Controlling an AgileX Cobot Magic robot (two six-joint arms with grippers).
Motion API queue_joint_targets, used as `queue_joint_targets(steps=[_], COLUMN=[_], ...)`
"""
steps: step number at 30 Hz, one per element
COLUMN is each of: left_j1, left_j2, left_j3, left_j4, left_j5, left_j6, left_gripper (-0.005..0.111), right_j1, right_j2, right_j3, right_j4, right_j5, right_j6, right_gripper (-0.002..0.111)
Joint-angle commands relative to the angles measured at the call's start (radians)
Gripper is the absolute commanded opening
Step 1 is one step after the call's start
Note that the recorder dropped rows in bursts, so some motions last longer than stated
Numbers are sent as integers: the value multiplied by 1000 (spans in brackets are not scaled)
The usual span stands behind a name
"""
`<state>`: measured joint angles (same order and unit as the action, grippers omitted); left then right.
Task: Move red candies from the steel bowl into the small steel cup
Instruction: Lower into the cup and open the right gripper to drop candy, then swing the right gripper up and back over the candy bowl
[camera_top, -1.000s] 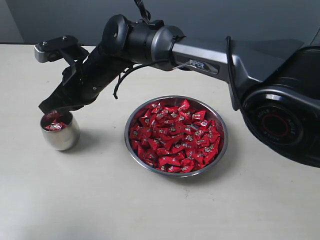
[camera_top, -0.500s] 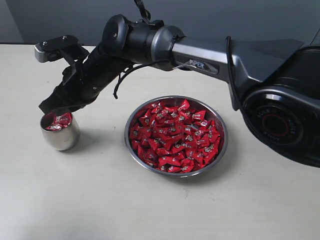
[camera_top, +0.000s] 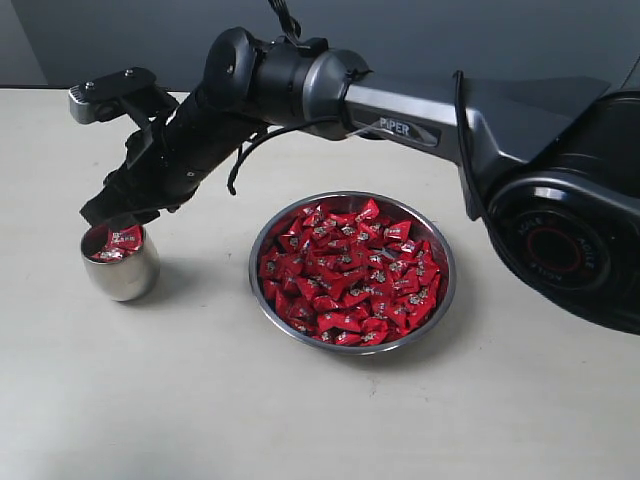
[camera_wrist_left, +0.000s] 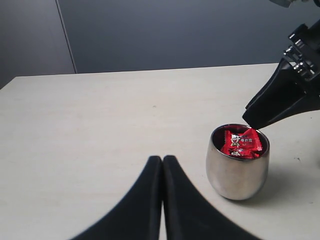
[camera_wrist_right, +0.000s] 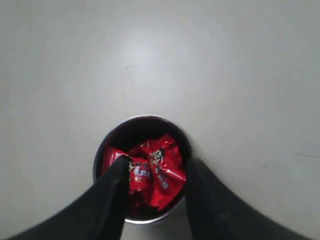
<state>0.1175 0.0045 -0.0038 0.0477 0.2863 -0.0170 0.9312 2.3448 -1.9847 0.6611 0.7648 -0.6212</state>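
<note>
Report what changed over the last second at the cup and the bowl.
The right gripper opened its jaws over the small steel cup and let go of a candy, which now lies among the red candies in the cup. The gripper also stayed close to the rim. The cup, the steel bowl and its pile stayed put.

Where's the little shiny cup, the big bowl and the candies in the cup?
small rounded steel cup (camera_wrist_left: 235, 175): left wrist view, its side wall.
wide shallow steel bowl (camera_top: 254, 262): exterior view, its left rim.
red-wrapped candies (camera_wrist_right: 160, 172) in the cup: right wrist view, top wrapper.
</note>
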Motion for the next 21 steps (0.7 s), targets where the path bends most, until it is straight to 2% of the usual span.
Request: queue_joint_targets(steps=[1, 7, 10, 12, 17, 21], left_j1=[1, 1, 1, 1, 1, 1], left_j2=[-4, -4, -4, -4, -4, -4], left_j3=[4, 4, 4, 4, 4, 4], left_j4=[-2, -2, -2, -2, -2, -2], left_j5=[-2, -2, -2, -2, -2, -2], left_j6=[-2, -2, -2, -2, -2, -2], left_gripper=[0, 0, 0, 0, 0, 0], right_j1=[-1, -1, -1, -4, -27, -77], right_j2=[-52, -97, -131, -156, -198, -202], right_j3=[-6, -6, -6, -6, -6, -6], right_j4=[-74, -242, -335, -351, -384, -428], right_j5=[-14, -12, 1, 11, 71, 143], right_j6=[4, 144, 233, 233, 233, 334], right_gripper=[37, 36, 18, -1, -1, -1])
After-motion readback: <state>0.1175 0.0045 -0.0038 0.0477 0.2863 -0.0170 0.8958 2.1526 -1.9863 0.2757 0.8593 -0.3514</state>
